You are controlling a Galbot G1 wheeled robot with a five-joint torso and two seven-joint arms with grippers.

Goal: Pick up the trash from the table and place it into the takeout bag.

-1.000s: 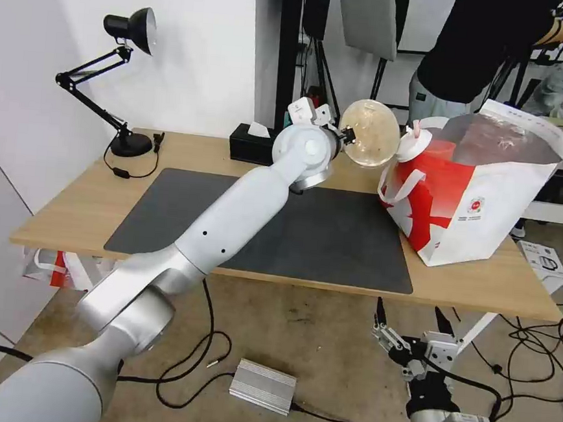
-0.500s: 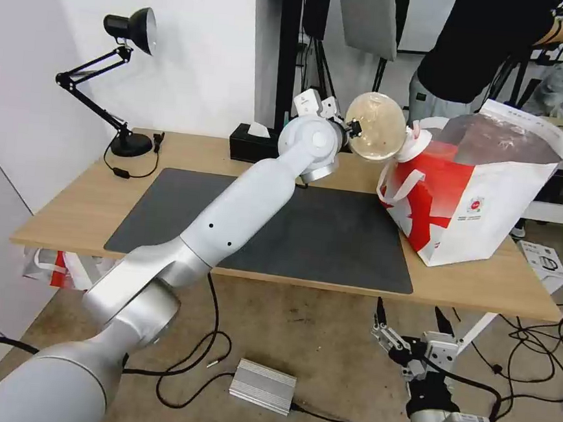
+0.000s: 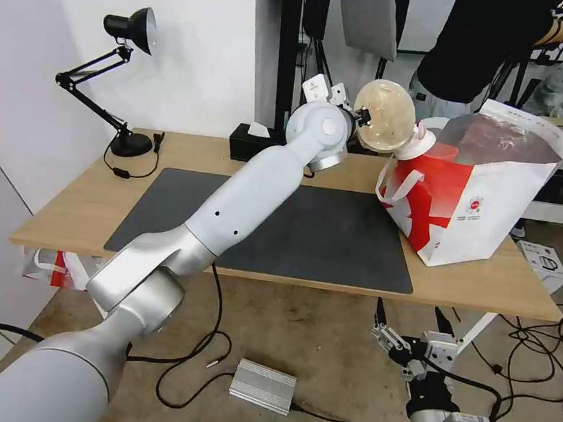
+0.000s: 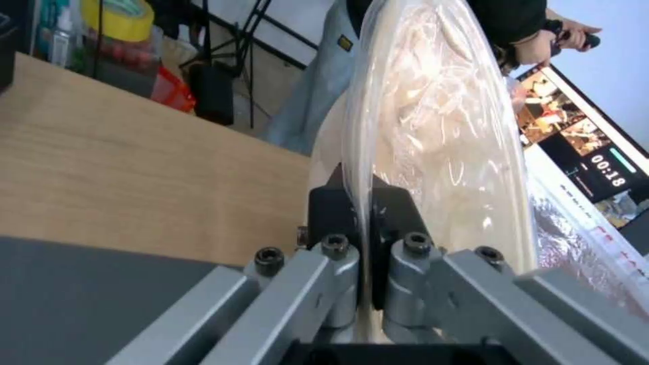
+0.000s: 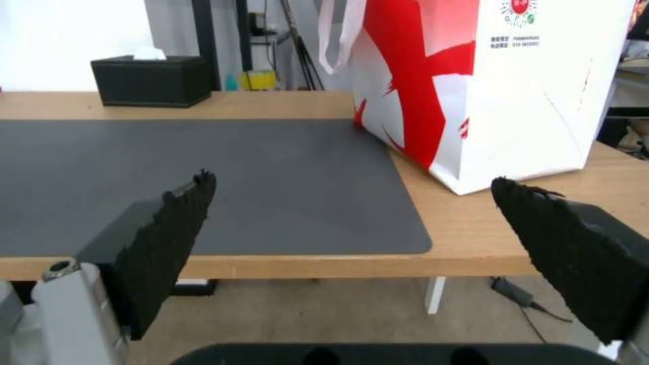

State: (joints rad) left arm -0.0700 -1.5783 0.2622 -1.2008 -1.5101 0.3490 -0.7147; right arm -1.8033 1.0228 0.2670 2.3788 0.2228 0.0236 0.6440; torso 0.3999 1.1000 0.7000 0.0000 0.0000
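Note:
My left gripper [image 3: 365,118] is shut on the rim of the shallow beige soiled bowl [image 3: 386,114], the piece of trash in hand. It holds the bowl on edge, high above the table [image 3: 67,210], at the upper left rim of the takeout bag [image 3: 484,201]. In the left wrist view the black pads [image 4: 338,203] pinch the bowl's [image 4: 433,126] thin edge. A white lid over red [image 3: 420,142] shows just inside the bag's left rim. My right gripper [image 3: 407,343] hangs open in front of the table's front edge, and in its own view the right gripper [image 5: 352,228] faces the bag [image 5: 487,86].
A dark grey mat [image 3: 331,234] covers the table's middle. A black tissue box [image 3: 251,145] and a desk lamp [image 3: 130,30] stand at the back. A person stands behind the bag. Cables and a silver box [image 3: 262,385] lie on the floor.
My left arm has lifted the bowl higher and carried it right, closer to the bag's open top. The right arm has not moved.

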